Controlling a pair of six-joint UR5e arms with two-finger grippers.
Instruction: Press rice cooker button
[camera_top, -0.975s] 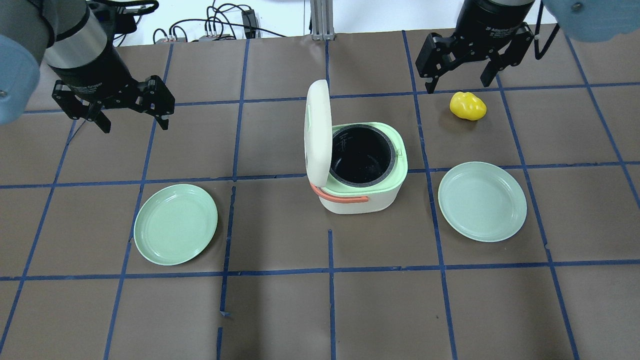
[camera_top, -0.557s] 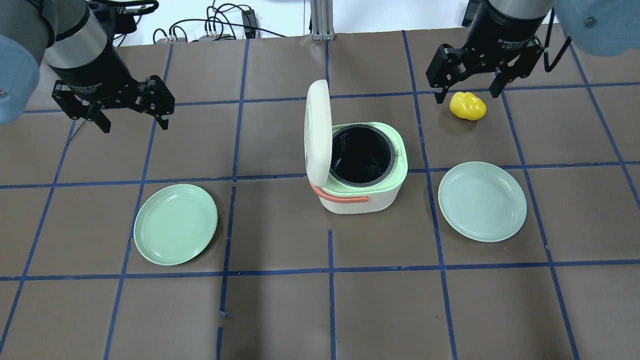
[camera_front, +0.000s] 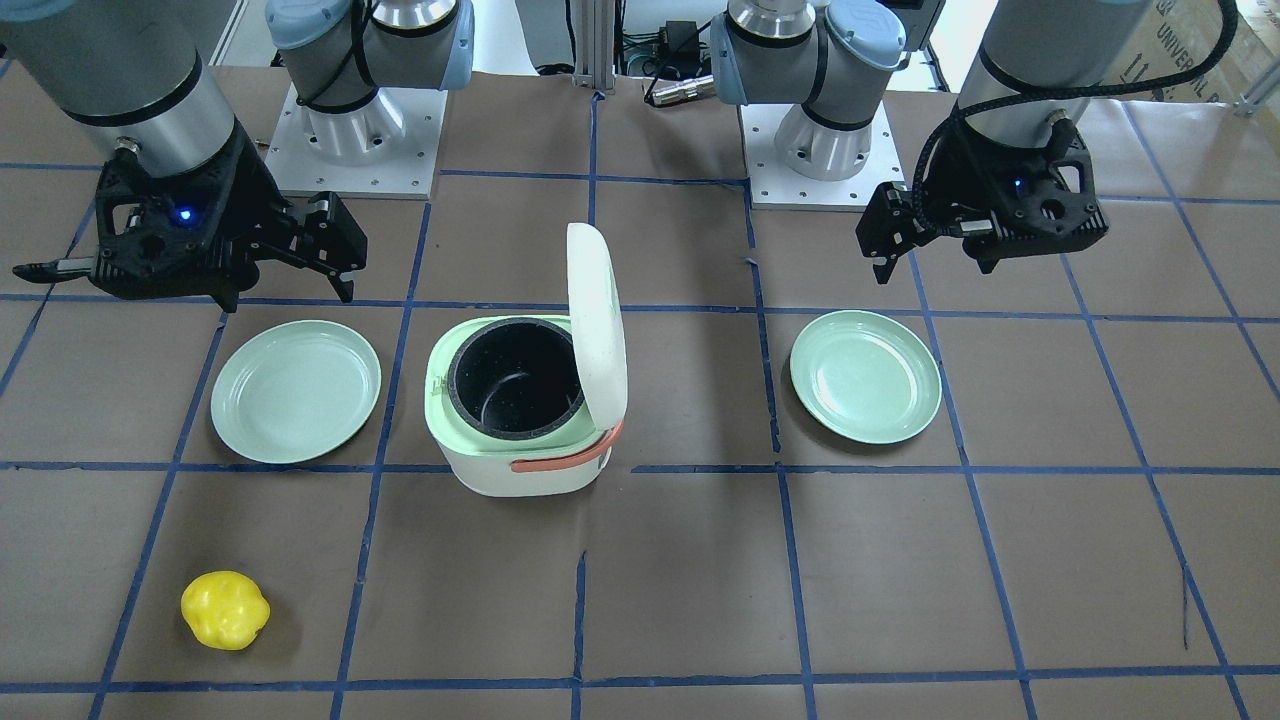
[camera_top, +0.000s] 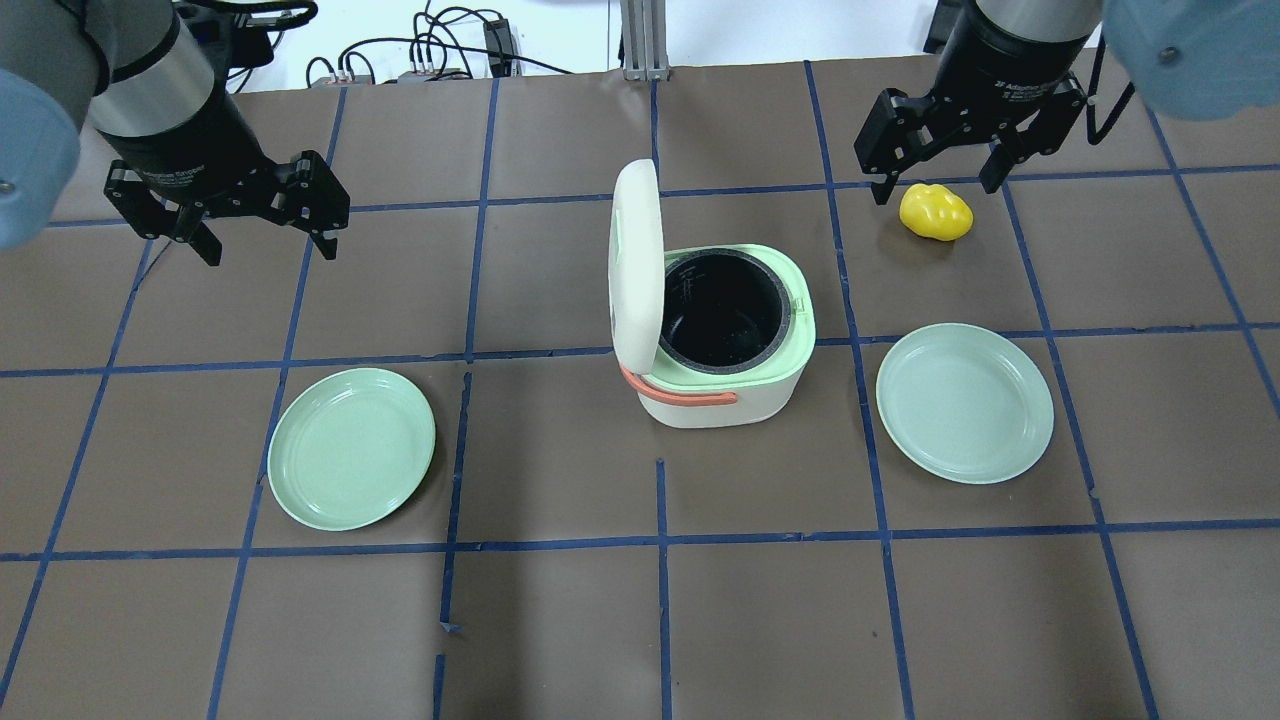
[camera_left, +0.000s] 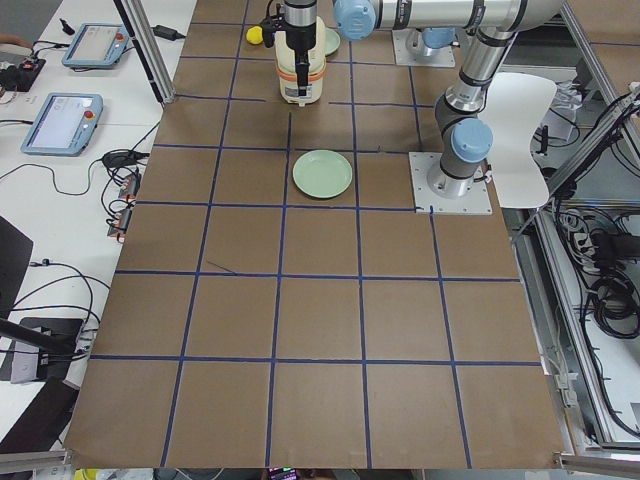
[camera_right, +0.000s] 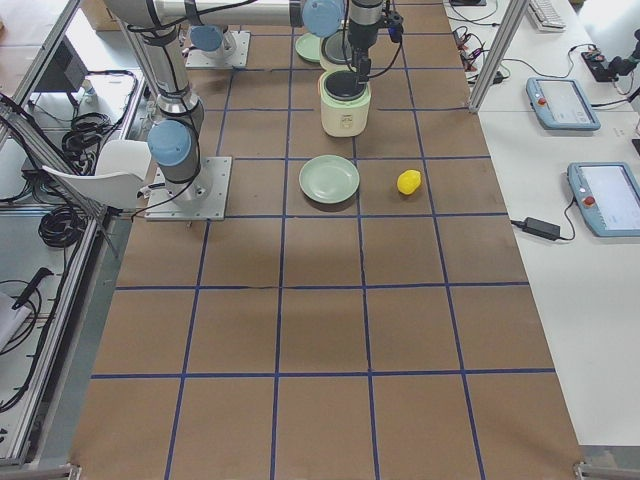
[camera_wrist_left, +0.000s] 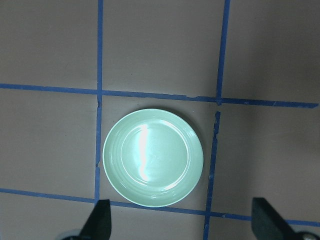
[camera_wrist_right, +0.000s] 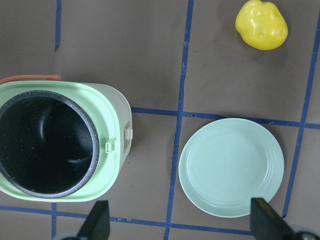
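Cooker (camera_top: 725, 340) sits mid-counter (camera_top: 560, 620), lid (camera_top: 636, 262) upright, its black pot (camera_top: 722, 312) bare inside. A bare green left plate (camera_top: 351, 447) and right plate (camera_top: 964, 402) flank it. A pepper (camera_top: 935, 212) lies beyond the right plate. The left claw (camera_top: 270, 245) and right claw (camera_top: 935, 188) hang wide open.

One rice cooker (camera_top: 720, 405), with one lid (camera_top: 637, 265) and one dark inner pot (camera_top: 722, 335). Two green plates: the left plate (camera_top: 351, 448) and the right plate (camera_top: 964, 402). One yellow lumpy object (camera_top: 935, 212). Two arms, one gripper each — the left gripper (camera_top: 271, 254) and the right gripper (camera_top: 935, 191) — two fingers apiece, four in all. Off the table, two screen pendants (camera_right: 562, 103) (camera_right: 606, 198) and one white chair (camera_right: 105, 170).
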